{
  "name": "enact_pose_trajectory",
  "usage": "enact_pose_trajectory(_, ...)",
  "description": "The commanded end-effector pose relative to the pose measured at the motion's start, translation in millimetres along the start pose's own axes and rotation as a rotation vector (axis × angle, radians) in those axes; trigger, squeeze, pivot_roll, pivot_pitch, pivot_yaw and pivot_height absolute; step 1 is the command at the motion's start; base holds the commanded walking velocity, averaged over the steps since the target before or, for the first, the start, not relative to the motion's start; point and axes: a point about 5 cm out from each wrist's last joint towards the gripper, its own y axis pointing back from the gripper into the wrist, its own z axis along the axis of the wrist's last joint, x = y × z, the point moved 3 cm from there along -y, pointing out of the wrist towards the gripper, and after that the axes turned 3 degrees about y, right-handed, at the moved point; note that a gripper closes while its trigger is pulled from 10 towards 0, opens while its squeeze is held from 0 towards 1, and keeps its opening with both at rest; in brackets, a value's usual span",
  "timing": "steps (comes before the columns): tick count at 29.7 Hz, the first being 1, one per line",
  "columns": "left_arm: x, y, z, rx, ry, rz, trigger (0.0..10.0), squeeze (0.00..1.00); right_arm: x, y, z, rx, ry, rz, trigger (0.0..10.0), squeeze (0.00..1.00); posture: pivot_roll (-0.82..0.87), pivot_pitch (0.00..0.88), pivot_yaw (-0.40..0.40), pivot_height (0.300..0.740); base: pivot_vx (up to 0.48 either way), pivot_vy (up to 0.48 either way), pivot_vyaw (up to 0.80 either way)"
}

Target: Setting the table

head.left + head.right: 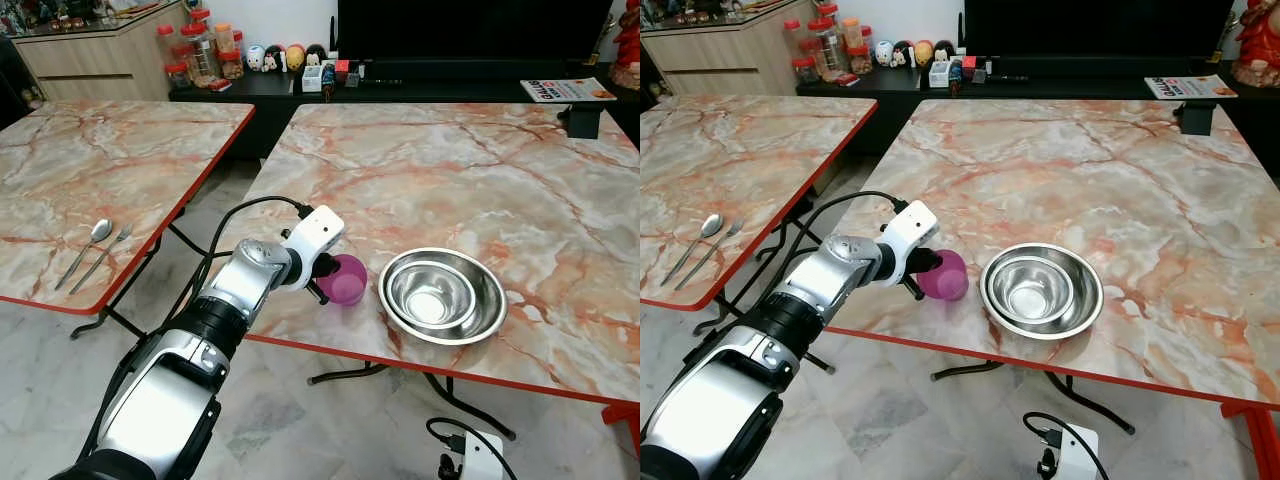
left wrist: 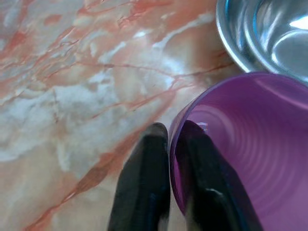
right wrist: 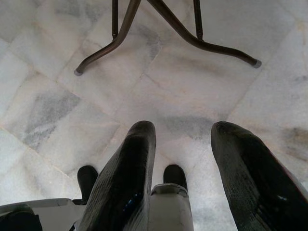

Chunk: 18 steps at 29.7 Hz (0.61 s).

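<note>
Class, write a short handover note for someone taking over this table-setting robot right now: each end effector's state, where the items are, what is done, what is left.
Left end effector: shut on the rim of the purple cup, one finger inside, one outside; the cup is at the near edge of the right table.
Right end effector: open, hanging idle above the floor.
Steel bowls: nested, on the right table beside the cup.
Spoon and fork: side by side on the left table.
Done: bowls placed, cup brought next to them.
Left: release the cup, fetch the spoon and fork.
</note>
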Motion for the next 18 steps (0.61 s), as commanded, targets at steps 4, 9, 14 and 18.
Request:
enact_pose_trajectory(4, 8.4, 3.0, 4.0, 0.002, -0.014, 0.030, 10.0, 0.00, 2.3, 0.0, 0.0, 0.001, -0.010, 0.002, 10.0, 0.00, 0.00, 0.000, 0.095, 0.740, 0.000, 0.000, 0.00)
enact_pose_trajectory(9, 10.4, 3.6, 6.4, -0.005, -0.022, 0.038, 10.0, 0.00, 2.4, -0.1, 0.3, 0.000, -0.010, 0.002, 10.0, 0.00, 0.00, 0.000, 0.095, 0.740, 0.000, 0.000, 0.00)
enact_pose_trajectory(14, 12.3, 4.1, 9.6, -0.022, -0.027, 0.049, 10.0, 0.00, 2.8, -0.1, 0.1, 0.001, -0.011, 0.003, 10.0, 0.00, 0.00, 0.000, 0.096, 0.740, 0.000, 0.000, 0.00)
enact_pose_trajectory(18, 13.9, 4.6, 12.8, -0.037, -0.018, 0.054, 10.0, 1.00, 3.6, -0.1, 0.2, 0.001, -0.011, 0.005, 10.0, 0.00, 0.00, 0.000, 0.097, 0.740, 0.000, 0.000, 0.00)
